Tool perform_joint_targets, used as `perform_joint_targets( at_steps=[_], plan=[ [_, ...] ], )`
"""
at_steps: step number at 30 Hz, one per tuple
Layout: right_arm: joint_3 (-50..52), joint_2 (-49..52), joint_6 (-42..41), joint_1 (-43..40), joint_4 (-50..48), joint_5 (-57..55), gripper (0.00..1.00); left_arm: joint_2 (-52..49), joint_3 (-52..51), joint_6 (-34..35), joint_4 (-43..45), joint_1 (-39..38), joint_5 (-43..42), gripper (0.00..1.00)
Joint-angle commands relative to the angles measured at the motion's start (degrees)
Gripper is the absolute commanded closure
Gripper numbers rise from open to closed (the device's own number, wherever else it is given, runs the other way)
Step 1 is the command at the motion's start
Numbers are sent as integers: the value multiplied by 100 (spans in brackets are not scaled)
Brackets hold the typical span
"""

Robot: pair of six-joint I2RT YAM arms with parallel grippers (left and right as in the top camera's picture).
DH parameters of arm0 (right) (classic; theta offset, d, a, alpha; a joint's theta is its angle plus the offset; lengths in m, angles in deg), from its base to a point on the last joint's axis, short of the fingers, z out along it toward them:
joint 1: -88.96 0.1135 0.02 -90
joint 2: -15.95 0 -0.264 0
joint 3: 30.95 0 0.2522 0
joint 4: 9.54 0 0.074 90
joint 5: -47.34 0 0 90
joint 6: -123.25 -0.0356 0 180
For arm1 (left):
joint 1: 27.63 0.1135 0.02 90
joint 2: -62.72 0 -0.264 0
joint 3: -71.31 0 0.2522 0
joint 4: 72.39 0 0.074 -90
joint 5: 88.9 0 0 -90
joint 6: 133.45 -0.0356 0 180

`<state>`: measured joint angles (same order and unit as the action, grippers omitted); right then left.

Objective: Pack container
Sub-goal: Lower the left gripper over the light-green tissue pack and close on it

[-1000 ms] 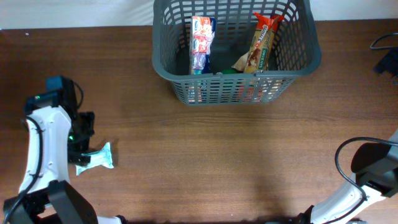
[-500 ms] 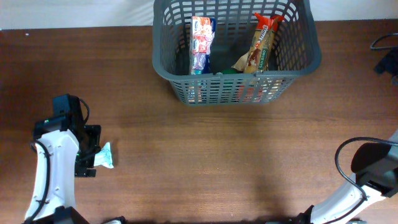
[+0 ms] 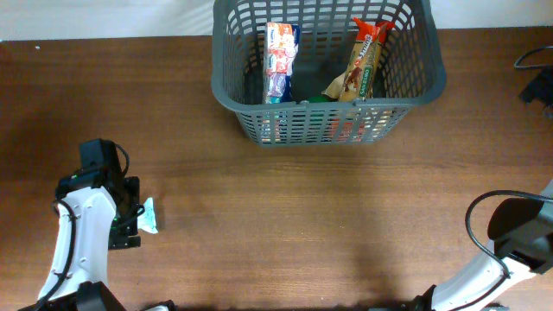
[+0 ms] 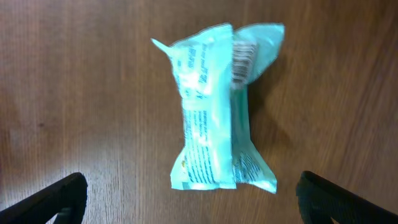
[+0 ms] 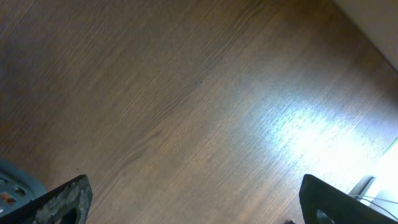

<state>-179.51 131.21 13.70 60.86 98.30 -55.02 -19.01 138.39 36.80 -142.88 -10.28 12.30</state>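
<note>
Container [image 3: 321,126] sits at the worktop's far edge, right of centre, unchanged from a second ago. Inside it stand a pink-white pack [image 3: 280,62] and a brown bar [image 3: 363,62], both leaning on the far wall.

The left gripper [image 4: 189,182] has moved toward the near edge and now hangs over the teal packet [image 4: 221,109], near the left edge. Its jaws are spread wide, one fingertip on either side of the packet and neither touching it. Overhead, the arm now covers more of the packet [image 3: 149,216]; only its right end shows.

The right gripper [image 5: 193,199] is also released, over bare wood, its arm unmoved at the near-right corner.
</note>
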Motion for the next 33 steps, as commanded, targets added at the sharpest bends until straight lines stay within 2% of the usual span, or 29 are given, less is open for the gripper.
perform_joint_targets(
  at_steps=[1, 4, 9, 13, 20, 33],
  plan=[
    [20, -35, -68, -37, -2, 13, 1, 33, -44, 745, -166, 35, 339, 1],
    [20, -35, -68, -37, -4, 13, 1, 33, -70, 1001, -184, 35, 387, 1],
    [20, -35, -68, -37, -4, 13, 1, -120, -74, 960, 33, 35, 409, 1],
    [20, -35, -68, -37, -2, 13, 1, -387, -74, 210, 551, 74, 356, 1],
    [20, -35, -68, -37, -2, 13, 1, -885, -74, 219, 551, 286, 339, 1],
    [20, -35, -68, -37, -4, 13, 1, -1029, -74, 302, 898, 286, 363, 1]
  ],
)
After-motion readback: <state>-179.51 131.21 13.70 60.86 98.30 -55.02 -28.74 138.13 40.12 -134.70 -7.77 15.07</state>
